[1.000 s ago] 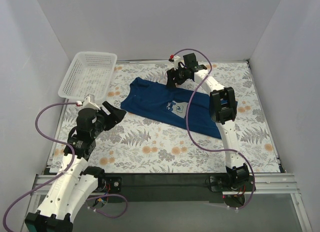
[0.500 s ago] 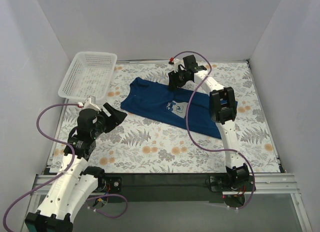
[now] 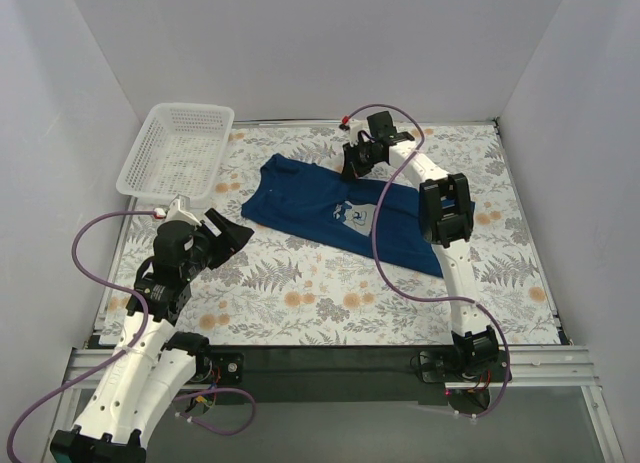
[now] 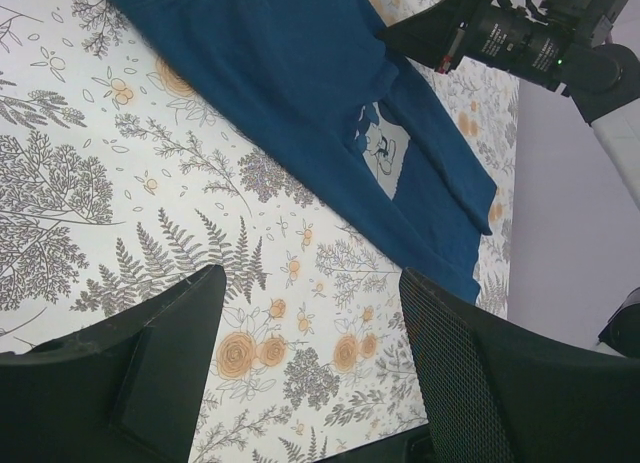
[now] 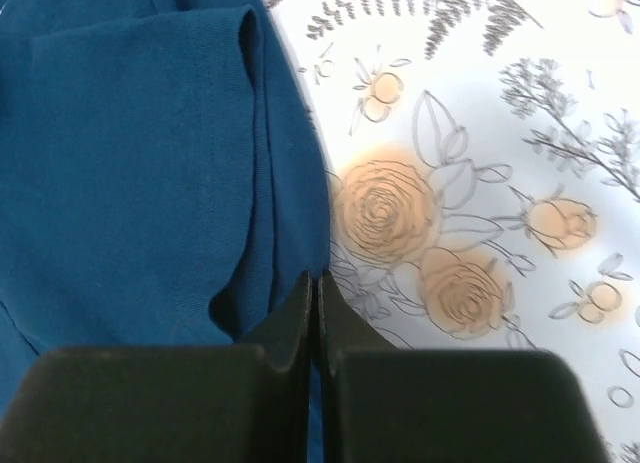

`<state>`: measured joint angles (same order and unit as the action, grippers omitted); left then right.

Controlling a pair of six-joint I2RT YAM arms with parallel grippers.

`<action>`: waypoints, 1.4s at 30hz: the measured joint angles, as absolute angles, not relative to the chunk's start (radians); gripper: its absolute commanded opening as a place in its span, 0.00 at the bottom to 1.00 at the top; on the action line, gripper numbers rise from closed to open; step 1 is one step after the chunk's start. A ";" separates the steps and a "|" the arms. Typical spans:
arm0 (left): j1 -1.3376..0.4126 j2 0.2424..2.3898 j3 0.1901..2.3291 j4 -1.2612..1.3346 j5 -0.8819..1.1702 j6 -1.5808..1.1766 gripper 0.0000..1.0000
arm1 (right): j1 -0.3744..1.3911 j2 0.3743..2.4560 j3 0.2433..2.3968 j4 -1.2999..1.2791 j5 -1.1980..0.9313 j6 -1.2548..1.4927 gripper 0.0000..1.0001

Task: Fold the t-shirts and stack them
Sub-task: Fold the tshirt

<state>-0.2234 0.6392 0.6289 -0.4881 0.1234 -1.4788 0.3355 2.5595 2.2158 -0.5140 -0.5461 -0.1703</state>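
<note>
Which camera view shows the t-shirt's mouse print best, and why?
Left wrist view: the mouse print on the t-shirt appears largest and clearest there. Top external shows it whole but tiny; right wrist shows only plain blue cloth.

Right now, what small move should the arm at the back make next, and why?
Probably a small lift. The right gripper is shut on the far edge of the t-shirt, which lies partly folded, while the left gripper hangs open, clear of it. Raising that pinched edge would likely continue the folding.
</note>
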 measured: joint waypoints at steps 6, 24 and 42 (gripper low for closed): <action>-0.223 0.638 0.627 -0.490 0.127 -1.482 0.65 | 0.286 2.561 2.216 -0.495 -0.532 -0.097 0.01; -0.235 0.821 0.540 -0.270 0.324 -1.479 0.64 | 0.001 2.460 2.044 -0.364 -0.451 -0.013 0.50; -1.018 1.837 0.773 0.475 0.015 -1.895 0.52 | -0.196 1.403 1.170 -0.422 -0.577 -0.489 0.70</action>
